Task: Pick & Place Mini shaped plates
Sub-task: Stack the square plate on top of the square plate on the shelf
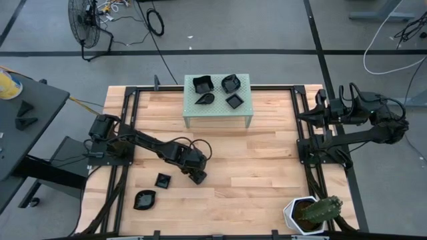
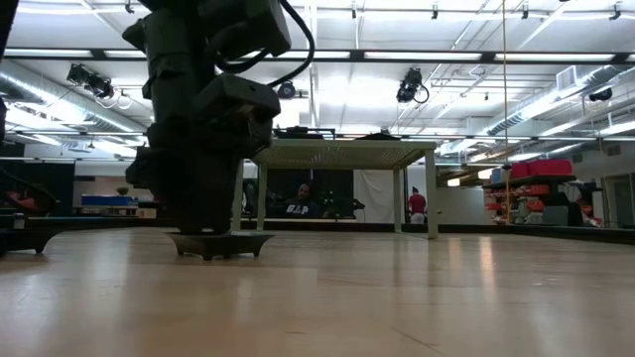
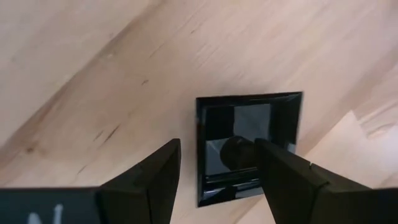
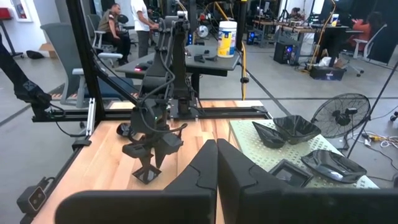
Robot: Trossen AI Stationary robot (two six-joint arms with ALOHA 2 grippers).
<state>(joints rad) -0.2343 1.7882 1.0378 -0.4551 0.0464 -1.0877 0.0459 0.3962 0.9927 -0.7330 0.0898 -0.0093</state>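
Three plates remain on the table, and the left gripper (image 3: 214, 171), fingers spread and seemingly empty, straddles the square plate (image 3: 249, 146), needing only to close.

Four black mini plates (image 1: 219, 90) on stand, three (image 1: 153, 189) on table.

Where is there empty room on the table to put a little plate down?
The widest bare wood runs from the green stand down to the cactus pot. It is crowded beside the left gripper, which hangs open over a square plate, with a leaf plate nearby. The stand's top already holds four.
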